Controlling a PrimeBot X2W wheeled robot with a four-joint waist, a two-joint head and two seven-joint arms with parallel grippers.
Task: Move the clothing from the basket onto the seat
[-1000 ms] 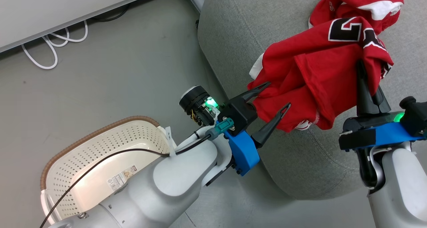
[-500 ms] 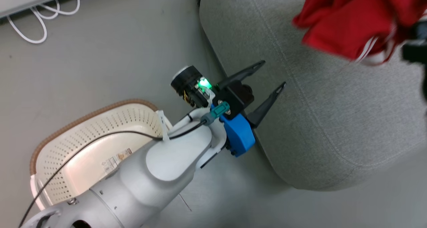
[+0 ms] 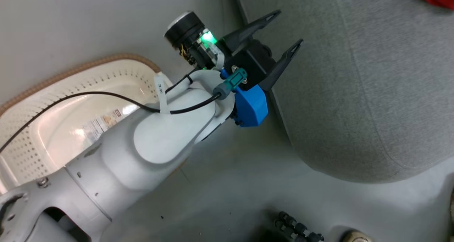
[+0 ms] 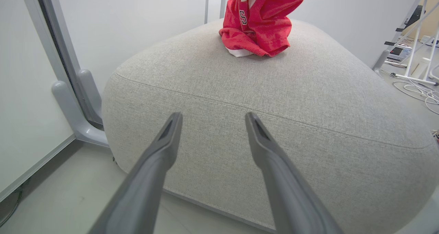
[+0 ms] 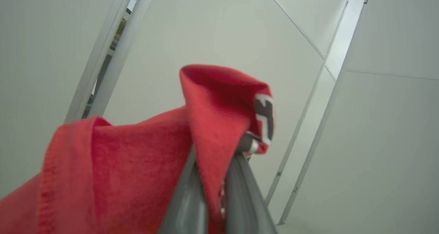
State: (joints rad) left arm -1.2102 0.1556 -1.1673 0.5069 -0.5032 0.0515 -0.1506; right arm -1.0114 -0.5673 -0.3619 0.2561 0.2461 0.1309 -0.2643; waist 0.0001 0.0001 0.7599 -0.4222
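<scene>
Left tool (image 4: 212, 115): jaws are found spread wide with nothing between them; it is aimed at the side of the seat (image 4: 274, 73), just below the seam (image 4: 325, 127).
Right tool (image 5: 217, 158): jaws are found shut tight on a fold of the clothing (image 4: 255, 32); red cloth is draped over both fingers (image 5: 241, 193), and a black-and-white letter patch (image 5: 265, 117) is noted just past the tips.
Clothing, position: a red bundle is seen ahead of and above the left tool, well apart from it, its lower end touching the seat top. Its upper part is cut off by the frame, so heaped or hanging cannot be told.
Basket (image 3: 71, 72): it is placed behind the left tool, beside the forearm (image 3: 163, 128). The floor that shows is bare except for a label (image 3: 103, 123); the rest is hidden.
Handling (judged): the cloth is taken to be light, limp and not fragile. Trailing and snagging are expected rather than slipping.
Hold point (judged): a bunched fold is preferred over a single hem.
Edges: the seat is rounded throughout, and no hard corner is noted ahead of either tool.
Open room: a grey frame foot (image 4: 77, 103) is set close to the left of the left tool's line. Cables (image 4: 416, 90) are noted on the floor (image 4: 68, 179) far to its right. Free space is found above the seat top.
</scene>
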